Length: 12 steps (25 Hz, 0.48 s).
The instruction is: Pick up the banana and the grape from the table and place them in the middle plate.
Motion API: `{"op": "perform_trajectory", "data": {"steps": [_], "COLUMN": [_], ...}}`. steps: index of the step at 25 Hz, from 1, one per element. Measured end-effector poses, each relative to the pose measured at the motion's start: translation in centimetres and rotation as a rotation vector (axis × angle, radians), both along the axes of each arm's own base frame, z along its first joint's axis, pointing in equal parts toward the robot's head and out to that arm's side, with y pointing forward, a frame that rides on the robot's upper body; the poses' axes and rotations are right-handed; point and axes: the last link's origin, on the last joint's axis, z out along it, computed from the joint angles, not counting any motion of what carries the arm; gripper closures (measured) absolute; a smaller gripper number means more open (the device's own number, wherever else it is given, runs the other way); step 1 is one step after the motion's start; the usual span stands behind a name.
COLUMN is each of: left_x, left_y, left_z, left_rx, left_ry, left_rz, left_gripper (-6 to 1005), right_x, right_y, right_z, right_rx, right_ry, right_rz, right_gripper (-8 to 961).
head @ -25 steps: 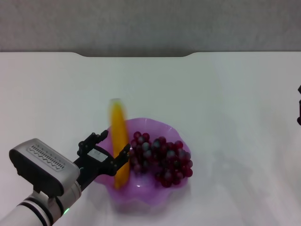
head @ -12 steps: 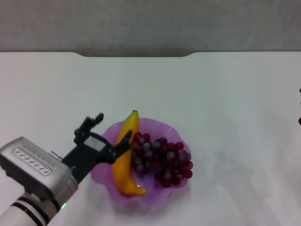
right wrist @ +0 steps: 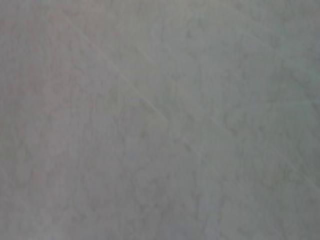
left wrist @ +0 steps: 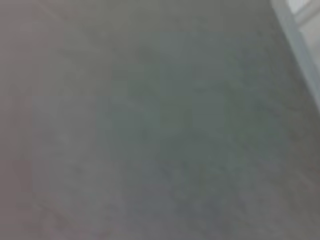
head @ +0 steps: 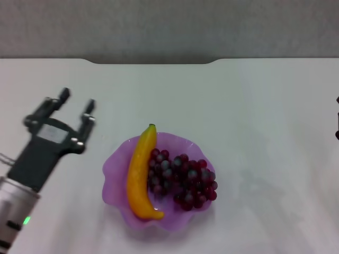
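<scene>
The orange-yellow banana (head: 139,173) lies in the left half of the purple scalloped plate (head: 114,166), its dark tip pointing to the far side. The bunch of dark red grapes (head: 183,179) lies in the plate beside it, on the right. My left gripper (head: 77,100) is open and empty, raised over the white table (head: 238,106) to the left of the plate and apart from it. Only a dark sliver of my right arm (head: 337,119) shows at the right edge. Both wrist views show a blurred grey surface, the left one also a pale edge at the top right.
The table's far edge has a notch (head: 153,61) at the middle, with a grey wall behind it.
My left gripper has let go of the banana, which settled into the plate, and has pulled back to the left and away from the plate.
</scene>
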Motion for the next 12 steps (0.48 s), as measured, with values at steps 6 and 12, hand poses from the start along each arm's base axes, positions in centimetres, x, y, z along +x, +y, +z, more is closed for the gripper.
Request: {"op": "perform_trajectory", "data": {"steps": [6,12], "left_x": [-2.3,-4.5], "left_y": [0.3,0.2], "left_z": [2.7,4.0], "left_rx": [0.135,0.167], "left_ry": [-0.103,-0.218], "left_rz": [0.117,0.218], "left_gripper": [474,705], "right_x": [0.0,0.2], "right_y": [-0.1,-0.1], "right_z": [0.0,0.5], "right_rx": [0.003,0.028], "right_ry": [0.001,-0.006], "right_rz": [0.001,-0.006], "right_gripper": [953,953]}}
